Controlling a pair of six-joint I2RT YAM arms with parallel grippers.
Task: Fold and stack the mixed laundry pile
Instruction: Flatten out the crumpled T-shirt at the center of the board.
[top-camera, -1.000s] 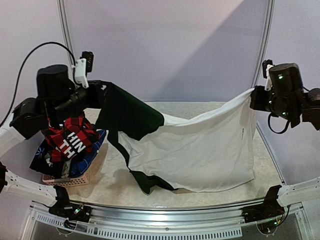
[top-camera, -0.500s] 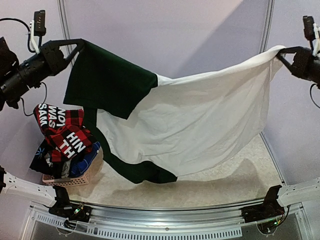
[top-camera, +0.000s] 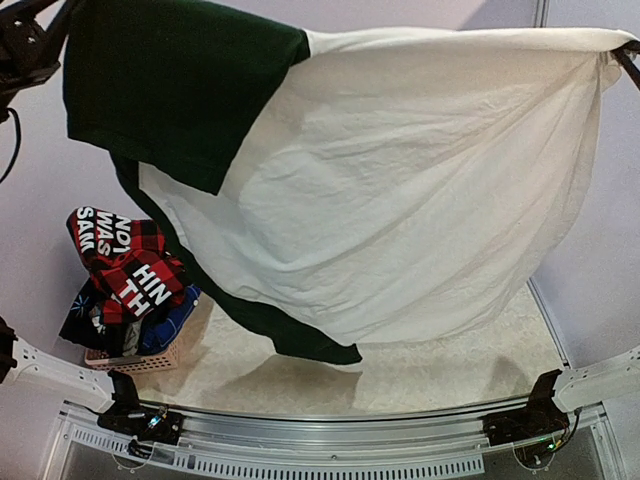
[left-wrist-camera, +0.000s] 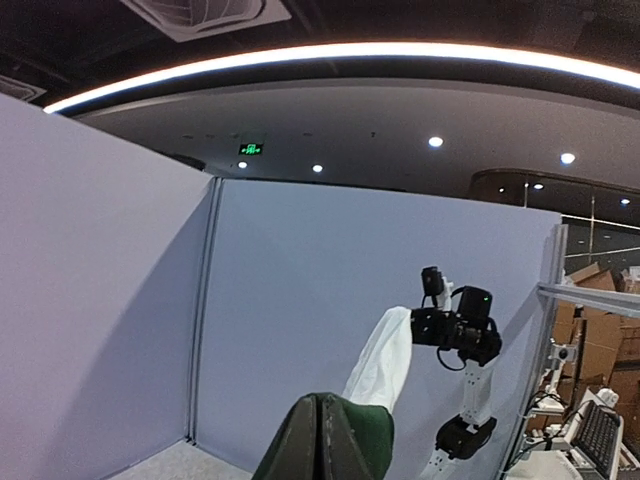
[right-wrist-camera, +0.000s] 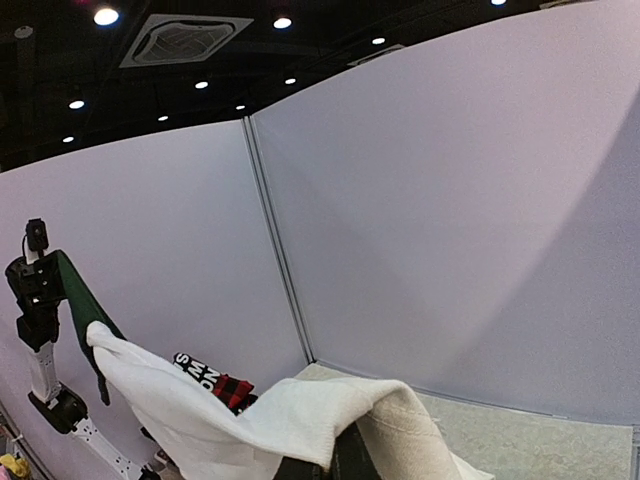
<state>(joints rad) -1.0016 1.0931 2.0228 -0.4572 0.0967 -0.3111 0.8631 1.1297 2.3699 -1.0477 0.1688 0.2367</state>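
white-and-green t-shirt (top-camera: 400, 200) hangs spread between left pincer (left-wrist-camera: 322, 435) and right pincer (right-wrist-camera: 335, 458).

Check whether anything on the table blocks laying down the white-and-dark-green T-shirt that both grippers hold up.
Nothing visible does. The white-and-dark-green T-shirt hangs spread above the beige table, whose visible part is bare. The pinkish woven basket with the other garments sits at the left edge, off to the side. The shirt hides the table's rear.

The top view looks down from behind; the wrist views face each other, all sharing the T-shirt (top-camera: 400, 200).
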